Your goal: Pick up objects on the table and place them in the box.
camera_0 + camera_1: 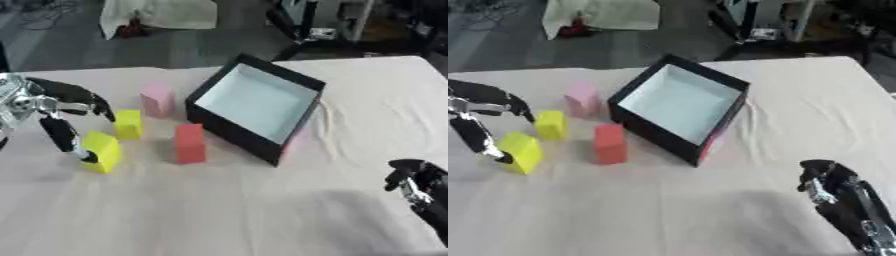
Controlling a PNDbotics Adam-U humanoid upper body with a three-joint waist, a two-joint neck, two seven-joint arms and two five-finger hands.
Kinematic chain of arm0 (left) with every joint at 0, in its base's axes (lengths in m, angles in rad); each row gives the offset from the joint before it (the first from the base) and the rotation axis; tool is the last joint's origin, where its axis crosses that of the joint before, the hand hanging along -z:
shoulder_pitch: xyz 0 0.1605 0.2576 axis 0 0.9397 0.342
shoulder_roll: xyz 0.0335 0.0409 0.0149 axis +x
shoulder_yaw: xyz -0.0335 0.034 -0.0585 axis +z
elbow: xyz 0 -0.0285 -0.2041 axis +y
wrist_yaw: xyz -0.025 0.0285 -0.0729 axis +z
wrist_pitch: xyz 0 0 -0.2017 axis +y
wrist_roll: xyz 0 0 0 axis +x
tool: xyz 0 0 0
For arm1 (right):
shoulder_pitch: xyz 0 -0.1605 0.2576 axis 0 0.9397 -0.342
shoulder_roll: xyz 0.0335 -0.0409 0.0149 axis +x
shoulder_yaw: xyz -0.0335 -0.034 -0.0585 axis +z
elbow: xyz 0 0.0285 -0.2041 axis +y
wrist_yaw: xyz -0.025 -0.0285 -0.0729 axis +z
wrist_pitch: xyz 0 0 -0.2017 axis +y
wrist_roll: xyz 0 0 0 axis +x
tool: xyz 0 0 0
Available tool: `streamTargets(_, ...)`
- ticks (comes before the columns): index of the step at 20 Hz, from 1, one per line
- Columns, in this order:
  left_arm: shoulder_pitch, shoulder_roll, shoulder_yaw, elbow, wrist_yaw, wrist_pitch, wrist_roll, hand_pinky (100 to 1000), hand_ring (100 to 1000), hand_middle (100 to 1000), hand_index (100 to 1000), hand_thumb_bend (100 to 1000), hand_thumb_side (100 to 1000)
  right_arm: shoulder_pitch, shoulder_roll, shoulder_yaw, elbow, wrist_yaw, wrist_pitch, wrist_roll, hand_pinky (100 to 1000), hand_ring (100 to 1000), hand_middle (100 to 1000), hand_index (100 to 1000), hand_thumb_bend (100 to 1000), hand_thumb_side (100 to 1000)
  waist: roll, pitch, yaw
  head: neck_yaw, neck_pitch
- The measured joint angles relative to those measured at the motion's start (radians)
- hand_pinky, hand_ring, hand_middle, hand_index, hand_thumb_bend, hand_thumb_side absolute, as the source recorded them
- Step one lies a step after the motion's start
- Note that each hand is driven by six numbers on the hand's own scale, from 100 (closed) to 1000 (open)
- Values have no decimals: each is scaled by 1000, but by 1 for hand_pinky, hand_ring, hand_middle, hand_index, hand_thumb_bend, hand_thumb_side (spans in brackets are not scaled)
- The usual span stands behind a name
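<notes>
A black box with a pale inside stands open and tilted at the table's middle. To its left stand a pink block, a small yellow block, a larger yellow block and a red block. A pink shape shows against the box's right wall. My left hand is open at the left edge. Its thumb reaches down to the left side of the larger yellow block, and its fingers stretch towards the small yellow block. My right hand rests open at the lower right, away from everything.
A cream cloth covers the table, with a broad bare stretch in front. The table's far edge runs behind the box. Beyond it lie a grey floor, a white sheet and dark equipment.
</notes>
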Motion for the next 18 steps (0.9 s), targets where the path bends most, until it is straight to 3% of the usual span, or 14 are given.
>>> streamTargets(8, 8, 0, -2, 48, -35, -7, 7, 832, 842, 840, 900, 546, 487, 0, 0, 0, 0, 0, 0, 0, 709, 493, 492, 679, 100, 476, 0, 0, 0, -3, 0)
streamTargets(18, 9, -19, 50, 88, -83, 5, -5, 801, 779, 786, 871, 484, 412, -1, 0, 0, 0, 0, 0, 0, 708, 492, 491, 679, 100, 478, 0, 0, -2, -9, 0)
